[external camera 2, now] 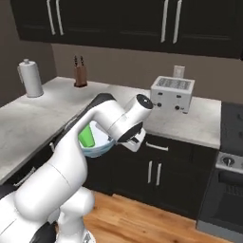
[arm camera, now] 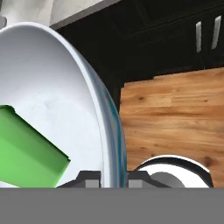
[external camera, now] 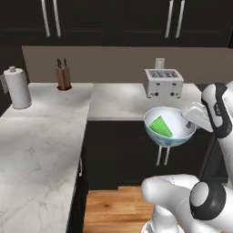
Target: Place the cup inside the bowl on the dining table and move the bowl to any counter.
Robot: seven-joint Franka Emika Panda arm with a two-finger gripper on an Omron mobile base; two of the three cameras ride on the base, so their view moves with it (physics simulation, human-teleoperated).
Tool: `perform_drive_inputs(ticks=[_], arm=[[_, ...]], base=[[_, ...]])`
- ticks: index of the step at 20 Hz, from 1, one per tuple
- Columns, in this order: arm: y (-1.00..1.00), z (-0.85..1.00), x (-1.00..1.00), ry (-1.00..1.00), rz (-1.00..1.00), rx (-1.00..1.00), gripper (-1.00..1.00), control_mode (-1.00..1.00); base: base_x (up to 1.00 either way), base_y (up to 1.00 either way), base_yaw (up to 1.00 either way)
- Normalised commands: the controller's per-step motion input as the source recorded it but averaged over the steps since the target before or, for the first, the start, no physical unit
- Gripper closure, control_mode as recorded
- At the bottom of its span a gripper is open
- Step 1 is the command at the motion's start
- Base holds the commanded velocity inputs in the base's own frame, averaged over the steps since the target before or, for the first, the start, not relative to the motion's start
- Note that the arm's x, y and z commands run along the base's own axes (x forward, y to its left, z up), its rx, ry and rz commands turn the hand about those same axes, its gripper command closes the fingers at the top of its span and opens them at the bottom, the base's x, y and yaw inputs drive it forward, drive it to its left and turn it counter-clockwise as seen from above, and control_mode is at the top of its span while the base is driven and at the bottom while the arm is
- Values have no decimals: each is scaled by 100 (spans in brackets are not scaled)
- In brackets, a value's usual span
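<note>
Bowl point(external camera: 169, 128) hangs in the air above the wood floor point(external camera: 116, 209), in front of the dark cabinets point(external camera: 123, 150) and short of the marble desk point(external camera: 123, 100). The cup point(external camera: 161, 127) lies tilted on its side inside it, resting against the inner wall. In the hand view the claw point(arm camera: 114, 177) is clamped on the bowl's rim, one finger inside the wall and one outside.

The bowl appears rigid, glazed and probably slippery, and likely breakable if dropped. A rim pinch carries its weight off-centre, so it may pivot in the grip. The loose, light cup can slide or roll when the bowl tilts; the bowl should be kept level.

A toaster point(external camera: 163, 82), a knife block point(external camera: 63, 76) and a paper towel roll point(external camera: 17, 87) stand on the desk.
</note>
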Motion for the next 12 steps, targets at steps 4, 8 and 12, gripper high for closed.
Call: perform_drive_inputs(ticks=[4, 8, 12], arm=[[0, 0, 0, 0, 0, 0, 100, 100], [0, 0, 0, 0, 0, 0, 100, 100], [0, 0, 0, 0, 0, 0, 100, 100]], base=[[0, 0, 58], [0, 0, 58], [12, 0, 59]])
